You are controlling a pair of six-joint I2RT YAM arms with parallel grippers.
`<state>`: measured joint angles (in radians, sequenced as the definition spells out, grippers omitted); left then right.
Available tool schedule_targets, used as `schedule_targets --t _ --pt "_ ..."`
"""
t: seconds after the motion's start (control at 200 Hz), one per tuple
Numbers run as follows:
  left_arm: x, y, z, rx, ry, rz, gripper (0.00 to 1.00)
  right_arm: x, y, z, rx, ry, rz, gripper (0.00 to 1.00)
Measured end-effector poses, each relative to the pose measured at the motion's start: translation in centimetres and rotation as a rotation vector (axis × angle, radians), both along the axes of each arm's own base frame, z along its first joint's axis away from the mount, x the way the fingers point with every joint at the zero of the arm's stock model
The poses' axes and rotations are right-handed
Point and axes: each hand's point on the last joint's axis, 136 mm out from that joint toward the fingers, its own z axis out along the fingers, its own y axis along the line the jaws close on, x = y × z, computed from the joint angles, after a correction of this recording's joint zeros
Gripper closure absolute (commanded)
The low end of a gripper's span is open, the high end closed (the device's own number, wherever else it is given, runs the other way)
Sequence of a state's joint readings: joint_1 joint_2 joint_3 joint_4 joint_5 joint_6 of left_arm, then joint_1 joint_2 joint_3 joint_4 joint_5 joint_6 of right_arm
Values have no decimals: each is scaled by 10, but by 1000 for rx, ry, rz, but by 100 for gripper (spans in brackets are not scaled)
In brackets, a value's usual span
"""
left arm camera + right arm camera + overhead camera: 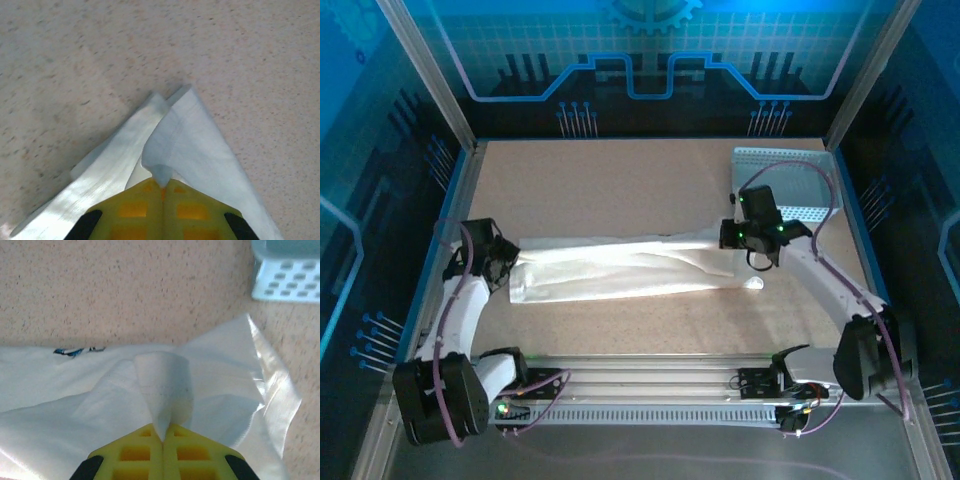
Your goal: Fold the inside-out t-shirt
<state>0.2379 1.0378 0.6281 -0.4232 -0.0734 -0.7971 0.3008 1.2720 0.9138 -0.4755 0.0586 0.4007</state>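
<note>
I have the inside-out t-shirt [630,268] stretched into a long band across the middle of the counter [620,180], running from my left arm to my right. My left gripper [161,186] is closed tight on a pinch of cloth at the shirt's left end. My right gripper [162,432] is closed the same way on a raised fold at the right end, near the basket [790,175] but clear of it. I judge the two pinches sit at opposite ends to pull the cloth taut and flat for a clean fold line. The small blue logo [75,351] lies to the left of the right pinch. The next move, I think, needs both arms travelling together, or the band will twist.
</note>
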Motion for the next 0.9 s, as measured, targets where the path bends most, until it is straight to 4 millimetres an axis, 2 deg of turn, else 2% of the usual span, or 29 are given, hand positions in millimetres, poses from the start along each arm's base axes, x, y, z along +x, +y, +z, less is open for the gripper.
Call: schedule_targets --t 0.17,0.305,0.375,0.425,0.495,0.545,0.56,0.58,0.675,0.745,0.895 --pt "-23 -1 -16 -25 21 69 100 -29 -1 -26 36 52 -24 97" --pt "-36 -4 -29 -58 43 112 99 -38 -4 -32 50 58 -48 83" --pt "-42 -5 -36 -72 65 127 82 -42 -5 -35 61 56 -56 70" --pt "-44 -6 -39 -80 76 135 68 -45 -6 -39 70 67 -74 57" --pt "-48 -6 -40 -91 85 153 55 -49 -8 -43 65 82 -82 54" --pt "-50 -6 -39 -100 83 170 38 -49 -9 -43 64 83 -87 53" --pt "-51 -6 -38 -95 82 163 32 -49 -10 -42 64 81 -90 52" --pt "-52 -6 -37 -97 76 176 30 -49 -11 -42 64 79 -92 52" --pt "-57 -2 -24 -71 52 185 29 -49 -15 -32 63 62 -101 50" --pt "-57 1 -8 -46 35 187 29 -43 -14 -15 60 27 -92 48" --pt "-30 3 41 -8 -82 127 33 -24 0 28 59 -78 -35 47"
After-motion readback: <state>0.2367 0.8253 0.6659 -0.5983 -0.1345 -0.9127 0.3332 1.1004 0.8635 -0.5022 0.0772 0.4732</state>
